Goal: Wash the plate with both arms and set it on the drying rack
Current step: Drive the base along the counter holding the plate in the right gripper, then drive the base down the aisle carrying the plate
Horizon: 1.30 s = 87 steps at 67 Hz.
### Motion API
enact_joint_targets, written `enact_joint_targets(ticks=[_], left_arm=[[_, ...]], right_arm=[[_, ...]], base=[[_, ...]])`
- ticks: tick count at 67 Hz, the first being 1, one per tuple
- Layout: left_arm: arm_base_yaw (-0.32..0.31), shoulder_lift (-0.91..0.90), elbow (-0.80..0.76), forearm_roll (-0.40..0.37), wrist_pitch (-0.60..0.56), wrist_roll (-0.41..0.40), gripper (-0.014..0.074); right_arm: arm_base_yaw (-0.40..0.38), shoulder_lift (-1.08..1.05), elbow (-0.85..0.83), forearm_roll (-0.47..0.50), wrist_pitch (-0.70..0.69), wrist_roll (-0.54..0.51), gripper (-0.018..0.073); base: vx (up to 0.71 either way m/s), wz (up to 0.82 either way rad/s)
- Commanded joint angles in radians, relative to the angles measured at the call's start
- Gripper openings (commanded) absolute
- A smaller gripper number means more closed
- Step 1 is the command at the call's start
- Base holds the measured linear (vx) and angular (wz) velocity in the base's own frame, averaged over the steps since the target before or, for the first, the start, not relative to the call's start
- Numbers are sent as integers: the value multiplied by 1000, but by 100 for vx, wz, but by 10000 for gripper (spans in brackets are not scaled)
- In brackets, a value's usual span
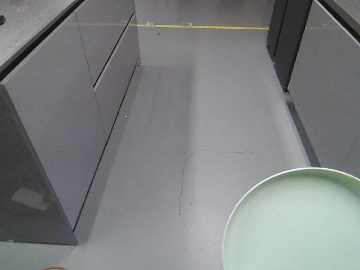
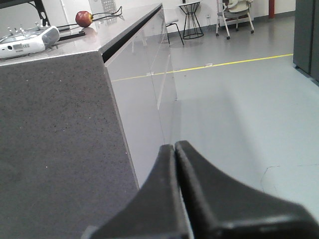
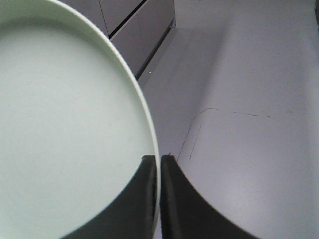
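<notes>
The right hand point(image 3: 158, 159) is clamped on the rim of the pale green plate point(image 3: 65, 124), one black finger on the plate's face and the other behind the edge. The plate is held in the air above the grey floor point(image 1: 225, 101), low at the right of the front view, with grey cabinets point(image 1: 56, 124) on either side. The left hand point(image 2: 174, 147) has its fingers pressed together on nothing, beside the dark speckled bench point(image 2: 50, 124), where a red apple point(image 2: 83, 18) lies far back.
</notes>
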Motion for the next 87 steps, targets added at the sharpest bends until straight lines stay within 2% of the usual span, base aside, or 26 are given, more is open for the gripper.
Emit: enact_joint_targets(ticks=[1,87], left_arm=[[-8,-13,-21,-2,-73,-7,-7],[-8,-13,-21,-2,-73,-7,-7]], right_arm=[[-5,11,-24,12,-70,1,-1],[-5,11,-24,12,-70,1,-1]], base=[[19,2],[22,0]])
